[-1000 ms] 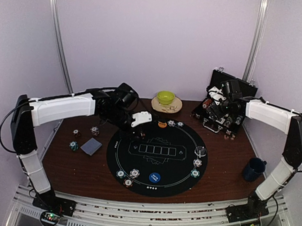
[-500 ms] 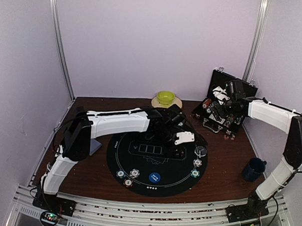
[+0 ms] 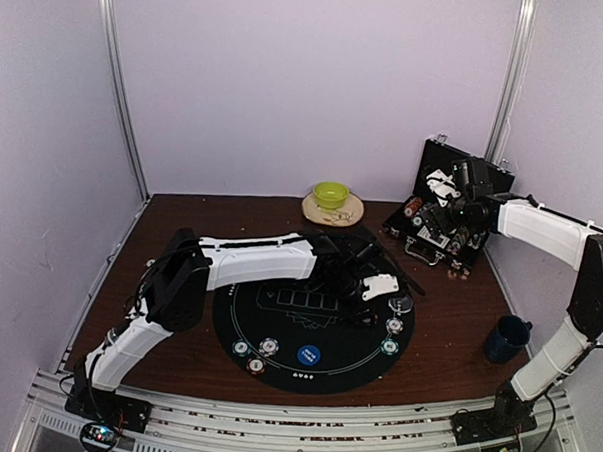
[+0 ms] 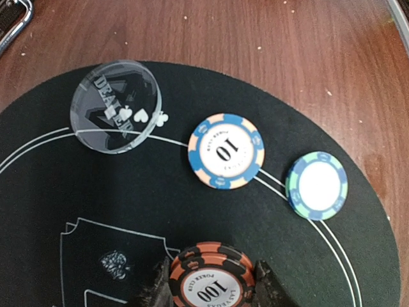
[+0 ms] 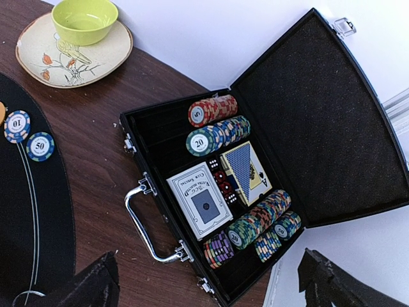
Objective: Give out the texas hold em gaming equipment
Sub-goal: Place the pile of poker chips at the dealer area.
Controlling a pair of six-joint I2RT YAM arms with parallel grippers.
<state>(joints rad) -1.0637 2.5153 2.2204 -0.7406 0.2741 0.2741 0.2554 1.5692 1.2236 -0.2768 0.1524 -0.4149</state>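
Left arm now reaches across the mat (image 4: 51, 192) to its right side; a second ago it was over the left of the desk (image 4: 255, 38). Right arm has barely shifted.

Left end effector (image 4: 212, 288): clenched on a short stack of orange-and-black 100 chips (image 4: 211, 276), one finger on each side. Stack is over the mat, inside the white ring lines. You cannot tell whether it rests on the mat or hangs just above it.

Nearby on the ring: 10 chip (image 4: 225, 151), green chip (image 4: 317, 185), clear dealer button (image 4: 115, 105), all apart from one another.

Right end effector (image 5: 211, 284): released, holding nothing, above the open case (image 5: 332, 115), which has rolls of chips and cards in it.

Risks, as judged:
- If you let go while the stack is off the mat, the chips may split and roll.
- Drift further out could nudge the 10 chip off its line.
- An uneven pinch could shear the stack.
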